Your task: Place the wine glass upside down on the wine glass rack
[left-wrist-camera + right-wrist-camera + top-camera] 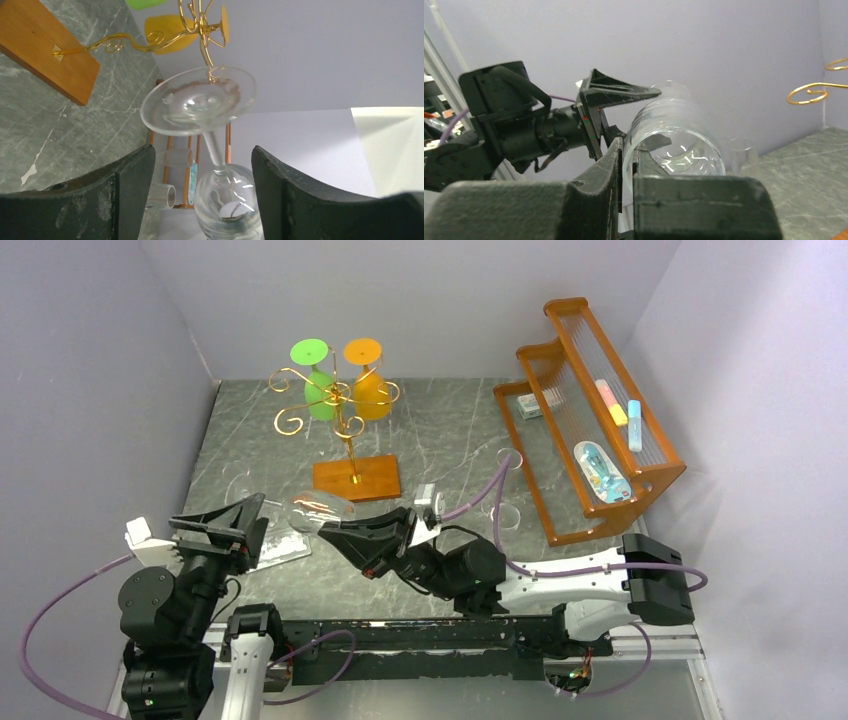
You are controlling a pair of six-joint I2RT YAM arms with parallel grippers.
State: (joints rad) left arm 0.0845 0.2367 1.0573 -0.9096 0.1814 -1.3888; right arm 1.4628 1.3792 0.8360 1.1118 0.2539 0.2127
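Glass [318, 508]: clear, held off the table [440, 430] and tipped on its side, with the bowl mouth toward the right wrist camera and the foot pointing away from it. Seen from above, hanging near the front left corner of the wooden base [357, 477], apart from the rack [340, 410].

Right gripper [338, 530]: fingers closed on the bowl's rim, glass wall pinched between them.

Left gripper [250, 525]: fingers spread wide, holding nothing. In its wrist view, bowl and stem framed between the two fingers with a clear gap on the left side only.

Rack: gold wire scrolls on a central pole, upright toward the back of the table. Green glass [318, 395] and orange glass [370, 390] hung upside down on it.

Orange shelf [590, 440]: at the right, well apart from the rack.
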